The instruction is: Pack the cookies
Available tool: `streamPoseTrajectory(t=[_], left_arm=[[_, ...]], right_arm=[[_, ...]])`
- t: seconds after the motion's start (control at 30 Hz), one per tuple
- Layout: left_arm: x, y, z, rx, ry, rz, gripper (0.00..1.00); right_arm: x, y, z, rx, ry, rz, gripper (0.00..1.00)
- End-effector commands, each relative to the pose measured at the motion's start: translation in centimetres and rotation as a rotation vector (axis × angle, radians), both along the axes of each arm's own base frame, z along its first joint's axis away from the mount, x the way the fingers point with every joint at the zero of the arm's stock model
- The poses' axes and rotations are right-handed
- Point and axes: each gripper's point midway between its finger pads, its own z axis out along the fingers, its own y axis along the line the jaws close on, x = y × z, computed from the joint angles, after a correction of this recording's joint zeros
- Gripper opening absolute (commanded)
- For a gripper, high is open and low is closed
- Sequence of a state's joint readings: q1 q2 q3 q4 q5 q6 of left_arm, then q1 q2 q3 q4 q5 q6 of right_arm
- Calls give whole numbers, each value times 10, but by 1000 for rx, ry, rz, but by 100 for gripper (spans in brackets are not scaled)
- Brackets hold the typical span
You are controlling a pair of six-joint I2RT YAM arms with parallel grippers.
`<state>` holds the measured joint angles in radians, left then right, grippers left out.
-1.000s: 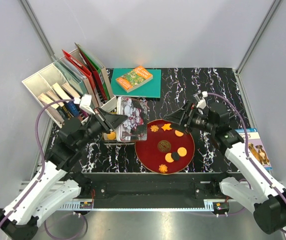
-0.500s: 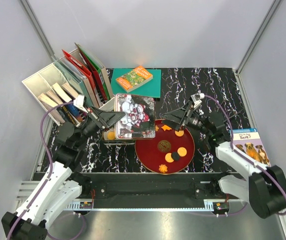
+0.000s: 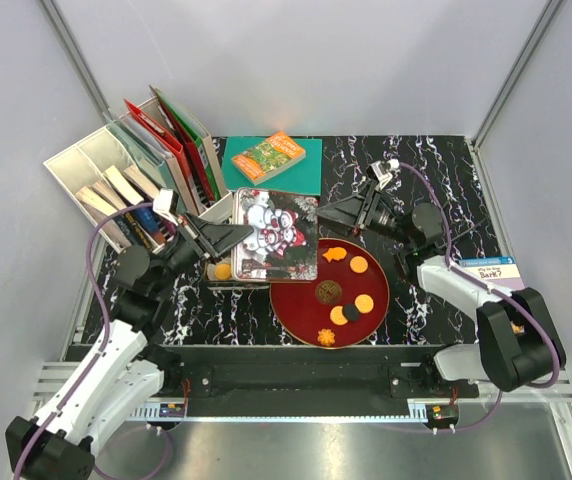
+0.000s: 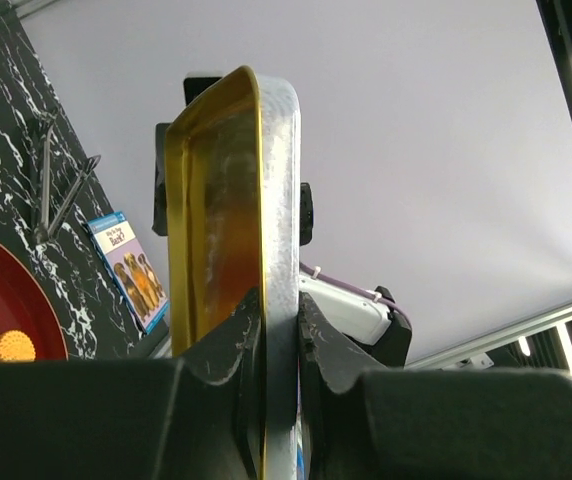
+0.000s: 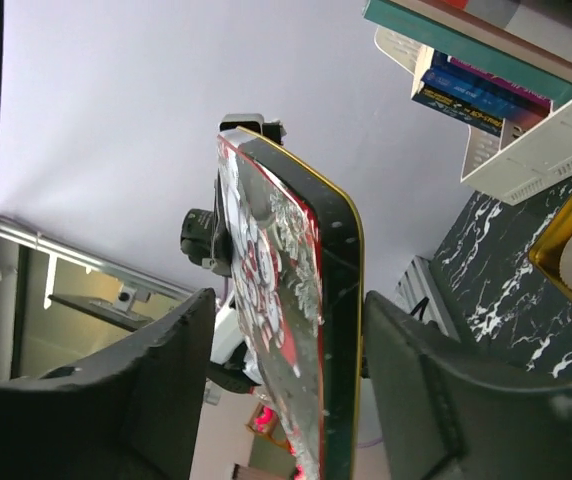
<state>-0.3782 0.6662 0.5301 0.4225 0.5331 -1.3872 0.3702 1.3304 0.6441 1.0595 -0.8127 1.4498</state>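
My left gripper [image 3: 234, 238] is shut on the left edge of the tin lid [image 3: 278, 234], printed with snowmen, and holds it above the open tin [image 3: 222, 272]. The left wrist view shows the lid's rim [image 4: 266, 200] pinched between the fingers. My right gripper [image 3: 329, 217] is open, its fingers on either side of the lid's right edge [image 5: 301, 330] with gaps on both sides. Several cookies lie on the red plate [image 3: 291, 305]: an orange flower [image 3: 333, 254], orange rounds [image 3: 358, 265] and a dark brown disc [image 3: 328, 292]. One orange cookie [image 3: 223, 271] sits in the tin.
A white file organiser [image 3: 116, 180] with folders and books stands at the back left. A green book with an orange book on top [image 3: 269, 160] lies at the back. A dog booklet [image 3: 506, 290] lies at the right edge.
The lid has risen and shifted right and back in my left gripper. My right arm has swung left and back from over the plate, and its open fingers now straddle the lid's right edge.
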Motion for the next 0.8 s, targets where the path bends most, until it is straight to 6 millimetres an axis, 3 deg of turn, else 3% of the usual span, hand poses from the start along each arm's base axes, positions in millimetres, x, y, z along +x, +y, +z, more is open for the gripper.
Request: streamPoseTrajectory(t=[0.0,0.37,0.6,0.63,0.7,0.73,0.77], left_arm=[[-3,-2,13,-23,-58,-26,0],[12,-7,12,-22,-60,-21,0],[18,-8,11,-16,-61,-15,0],[20,-8,7,3,-53,-8,6],[21,-9,13,38,-80,-3,28],[24,-11,-1,114,-64,5,51],[24,-9,14,146,-97,24,57]], right_arm=[[-9,6,15,-6,-81,93,61],[-23,15,-17,-187,-43,194,50],[-23,14,-30,-233,-14,184,22],[-23,14,-31,-235,-15,179,17],[-22,13,-32,-244,2,170,12],[-20,13,-31,-246,-3,163,8],[-20,13,-30,-248,5,161,7]])
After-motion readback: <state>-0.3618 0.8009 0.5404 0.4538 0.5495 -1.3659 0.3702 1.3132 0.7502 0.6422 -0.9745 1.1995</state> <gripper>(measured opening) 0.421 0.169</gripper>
